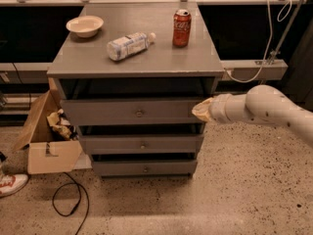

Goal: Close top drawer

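Nearest you on the speckled floor (pixel 234 190) there's a black cable (pixel 68 204) looped at the left. A red-and-white shoe (pixel 11 184) pokes in at the left edge. Just behind those is an open cardboard box (pixel 49 155) with crumpled stuff in it, parked right against the left side of the drawers.

Then the grey drawer stack: bottom drawer front (pixel 166 169), middle drawer front (pixel 171 144), and above them the top drawer (pixel 107 112). It sticks out toward you past the other two, with a dark gap showing under the worktop (pixel 146 58). Its little round knob (pixel 139 113) sits dead centre.

Your end effector (pixel 200 110) comes in from the right on the white arm (pixel 264 106), its tan tip right at the right end of the top drawer's front. I can't tell if it's open or closed.

On the worktop there's a plastic bottle (pixel 128 45) lying on its side. Farther back are an upright Coca-Cola can (pixel 181 28) on the right and a small bowl (pixel 85 26) on the left.
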Available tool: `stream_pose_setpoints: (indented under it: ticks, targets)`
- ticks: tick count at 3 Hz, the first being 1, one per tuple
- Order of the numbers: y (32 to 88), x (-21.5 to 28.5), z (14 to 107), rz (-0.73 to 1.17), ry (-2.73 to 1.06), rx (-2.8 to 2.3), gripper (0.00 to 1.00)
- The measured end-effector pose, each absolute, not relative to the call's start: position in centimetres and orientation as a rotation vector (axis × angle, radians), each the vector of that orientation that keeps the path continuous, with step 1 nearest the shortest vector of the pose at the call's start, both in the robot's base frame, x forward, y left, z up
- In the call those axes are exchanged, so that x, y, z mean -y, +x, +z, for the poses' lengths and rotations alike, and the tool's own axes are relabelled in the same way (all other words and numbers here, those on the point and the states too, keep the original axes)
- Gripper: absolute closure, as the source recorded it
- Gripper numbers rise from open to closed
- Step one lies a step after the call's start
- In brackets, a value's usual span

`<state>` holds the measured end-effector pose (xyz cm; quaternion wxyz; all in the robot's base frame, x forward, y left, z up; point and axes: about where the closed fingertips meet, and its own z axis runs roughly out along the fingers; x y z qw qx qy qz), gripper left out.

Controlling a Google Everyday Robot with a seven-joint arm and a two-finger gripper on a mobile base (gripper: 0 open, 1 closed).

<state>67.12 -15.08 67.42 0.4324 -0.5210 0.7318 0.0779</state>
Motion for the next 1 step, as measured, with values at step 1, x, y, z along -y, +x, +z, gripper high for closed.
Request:
stream_pose_setpoints:
  ticks: [1]
  targets:
    - [65.18,16.20,68.99,0.170,-1.268,-1.793,1.00]
